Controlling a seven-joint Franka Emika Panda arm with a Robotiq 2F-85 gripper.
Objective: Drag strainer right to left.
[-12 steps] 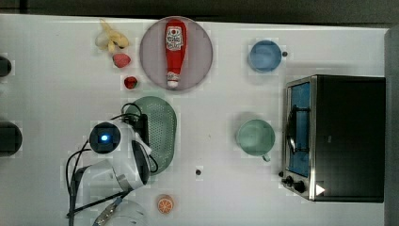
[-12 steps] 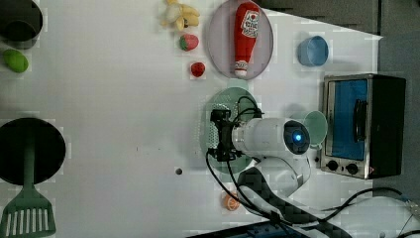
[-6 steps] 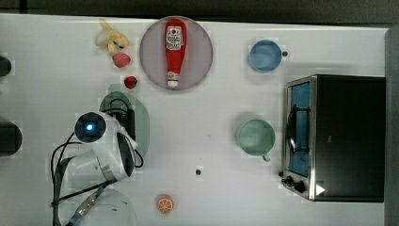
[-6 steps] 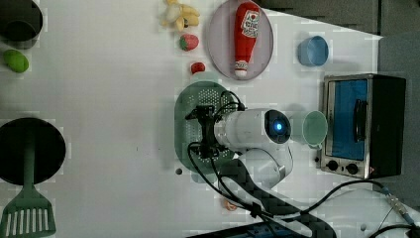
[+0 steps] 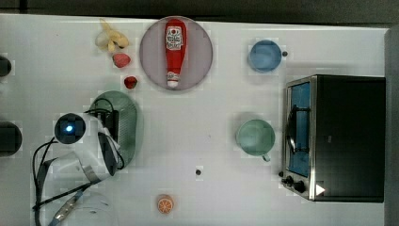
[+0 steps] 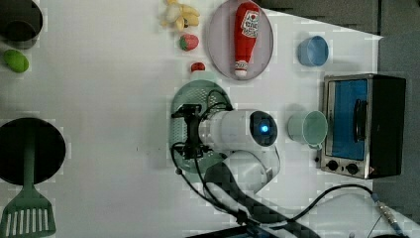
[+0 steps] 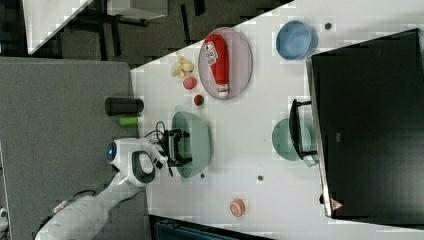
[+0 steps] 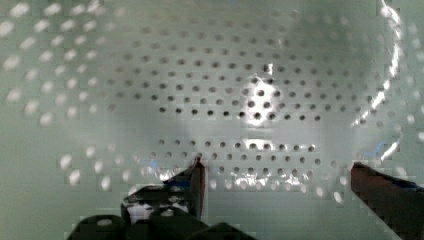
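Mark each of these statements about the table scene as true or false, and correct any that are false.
1. The ketchup bottle lies on the round plate. True.
2. The gripper is clamped shut on the blue cup. False: its fingers stand open inside the strainer, and the blue cup sits far off near the toaster oven.
3. The green cup stands beside the toaster oven's door. True.
4. The orange slice lies inside the strainer. False: it lies on the bare table, apart from the strainer.
5. In the left view, a spatula lies at the left edge. True.
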